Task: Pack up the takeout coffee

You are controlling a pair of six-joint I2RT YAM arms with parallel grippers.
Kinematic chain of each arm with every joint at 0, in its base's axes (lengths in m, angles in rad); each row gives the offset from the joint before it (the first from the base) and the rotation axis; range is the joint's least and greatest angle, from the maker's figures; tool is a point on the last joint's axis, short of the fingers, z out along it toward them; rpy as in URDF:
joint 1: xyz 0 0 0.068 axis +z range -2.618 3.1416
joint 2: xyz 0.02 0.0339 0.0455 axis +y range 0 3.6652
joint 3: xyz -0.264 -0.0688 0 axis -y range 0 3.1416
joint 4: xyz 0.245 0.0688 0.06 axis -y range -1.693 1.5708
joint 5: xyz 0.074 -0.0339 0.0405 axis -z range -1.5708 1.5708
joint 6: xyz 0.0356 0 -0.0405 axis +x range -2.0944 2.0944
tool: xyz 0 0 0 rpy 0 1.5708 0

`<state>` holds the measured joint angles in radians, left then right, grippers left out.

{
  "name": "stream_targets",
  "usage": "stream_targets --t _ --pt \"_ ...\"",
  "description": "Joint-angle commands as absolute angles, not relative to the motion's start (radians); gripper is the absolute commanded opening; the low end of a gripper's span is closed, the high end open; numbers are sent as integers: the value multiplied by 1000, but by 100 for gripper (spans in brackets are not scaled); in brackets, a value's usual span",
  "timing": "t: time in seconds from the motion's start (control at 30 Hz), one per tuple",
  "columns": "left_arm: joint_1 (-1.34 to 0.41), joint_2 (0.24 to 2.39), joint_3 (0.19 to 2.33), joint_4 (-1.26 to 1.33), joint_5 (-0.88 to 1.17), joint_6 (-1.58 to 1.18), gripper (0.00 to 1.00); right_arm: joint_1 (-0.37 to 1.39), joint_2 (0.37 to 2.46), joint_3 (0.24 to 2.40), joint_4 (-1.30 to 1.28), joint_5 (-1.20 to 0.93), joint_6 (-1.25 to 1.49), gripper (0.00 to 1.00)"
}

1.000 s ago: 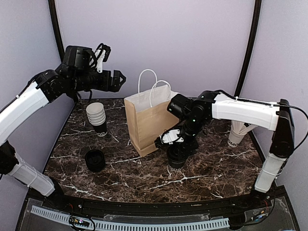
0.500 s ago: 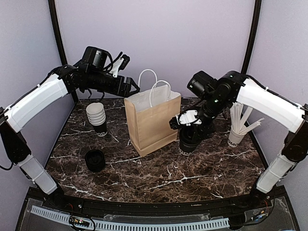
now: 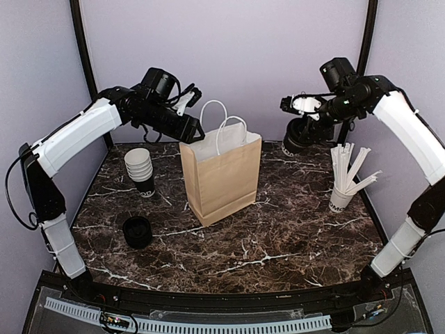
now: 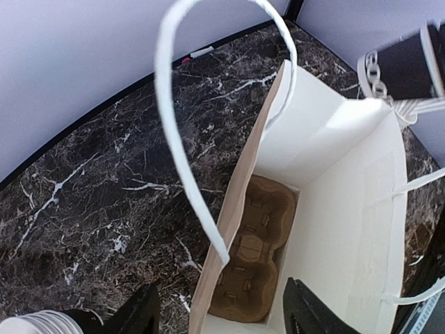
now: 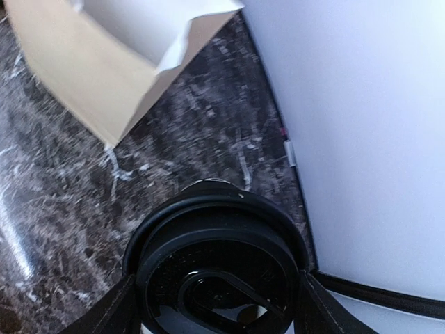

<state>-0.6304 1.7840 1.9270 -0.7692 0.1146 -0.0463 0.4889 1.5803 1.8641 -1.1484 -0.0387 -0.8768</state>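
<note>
Right hand raised takeout coffee higher (off table).

The brown paper bag stands open-mouthed, its inside free down to the cardboard carrier on its floor, though two upright white handles arch over the opening. The left gripper hangs by the mouth's rear left corner, crowding that side; open air lies between the bag and the right gripper, which grips the takeout coffee high to the right. The stack of cups and the stirrer cup stand well aside.
</note>
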Motion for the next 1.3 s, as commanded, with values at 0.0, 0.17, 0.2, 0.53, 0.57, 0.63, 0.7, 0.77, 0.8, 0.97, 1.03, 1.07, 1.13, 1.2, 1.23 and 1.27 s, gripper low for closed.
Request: stream_targets --t 0.0,0.17,0.2,0.53,0.57,0.63,0.7,0.77,0.8,0.97,1.03,1.07,1.13,1.2,1.23,1.27 --pt "-629 1790 1967 -835 154 8 58 464 1561 1966 -939 -50 -789 59" --pt "-628 1824 2005 -867 192 50 41 463 1632 2109 -916 -174 -691 59" --pt "-629 1827 2011 -866 205 60 34 462 1641 2129 -917 -202 -680 58" --pt "-637 1832 2011 -836 293 97 2 492 1641 2149 -979 -433 -663 48" --pt "-644 1832 2012 -832 295 102 0 505 1637 2139 -999 -436 -681 48" --pt "-656 1831 2012 -827 295 112 0 530 1631 2123 -1020 -432 -711 47" --pt "-671 1830 2014 -822 297 126 0 552 1631 2125 -1055 -439 -737 47" --pt "-689 1829 2015 -820 294 143 0 572 1630 2131 -1084 -443 -766 47" --pt "-700 1829 2016 -819 294 152 0 587 1631 2132 -1098 -437 -781 47" --pt "-737 1810 2005 -805 321 244 0 636 1624 2098 -1163 -399 -842 46" --pt "-750 1793 1995 -789 330 272 0 649 1619 2083 -1183 -386 -855 45" --pt "-758 1788 1988 -779 333 285 0 656 1615 2076 -1192 -381 -858 44" --pt "-768 1774 1983 -767 334 299 0 673 1603 2059 -1208 -367 -873 42" --pt "-777 1766 1986 -763 332 308 0 704 1590 2034 -1218 -342 -896 40" --pt "-787 1765 1988 -762 329 311 0 717 1583 2019 -1216 -334 -900 40" --pt "-792 1762 1990 -760 326 316 0 728 1578 2005 -1213 -328 -900 40"
